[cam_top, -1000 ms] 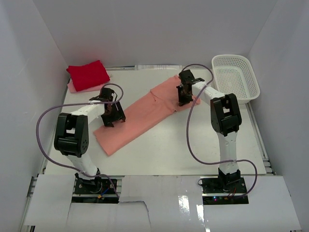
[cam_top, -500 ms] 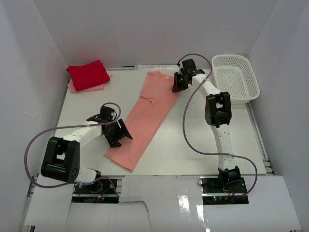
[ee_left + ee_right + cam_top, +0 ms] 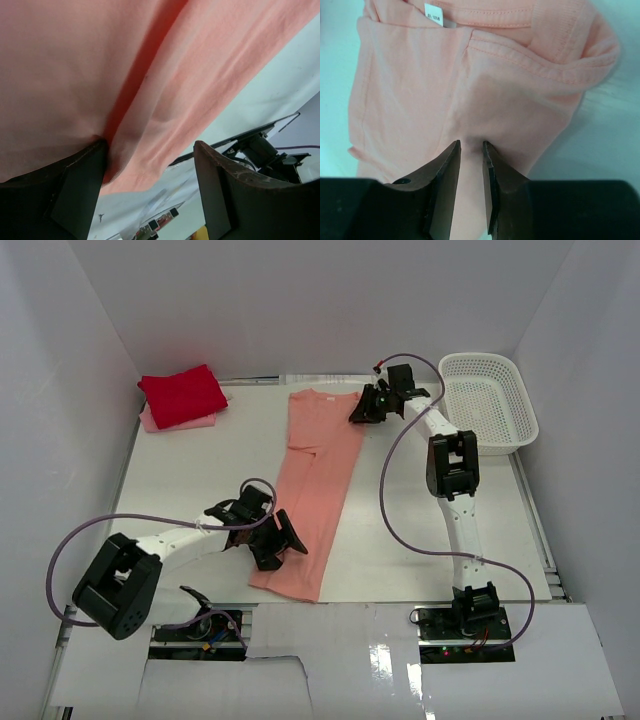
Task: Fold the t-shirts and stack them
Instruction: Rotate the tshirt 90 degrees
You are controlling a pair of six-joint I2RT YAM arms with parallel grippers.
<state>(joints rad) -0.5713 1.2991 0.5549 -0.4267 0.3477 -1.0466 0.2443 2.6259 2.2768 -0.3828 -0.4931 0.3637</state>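
The salmon-pink t-shirt (image 3: 315, 480) lies folded into a long strip that runs from the far middle of the table to its near edge. My right gripper (image 3: 362, 410) is at the strip's far right corner. In the right wrist view its jaws (image 3: 471, 145) are slightly open over the salmon cloth (image 3: 420, 90) just below the collar seam. My left gripper (image 3: 288, 543) is at the strip's near left edge. In the left wrist view its jaws (image 3: 150, 150) stand wide apart, and the cloth (image 3: 100, 60) drapes against the left finger (image 3: 75, 195). The folded red t-shirt (image 3: 183, 395) rests on the pale pink one (image 3: 150, 421) at the far left.
A white lattice basket (image 3: 490, 400) stands at the far right corner. White walls close in the table (image 3: 200, 470) on three sides. The arms' purple cables loop over the near left and right of the table.
The salmon strip has swung from a diagonal to lying near-to-far. My left gripper moved toward the near edge and rightward; my right gripper moved to the far edge with the collar end.
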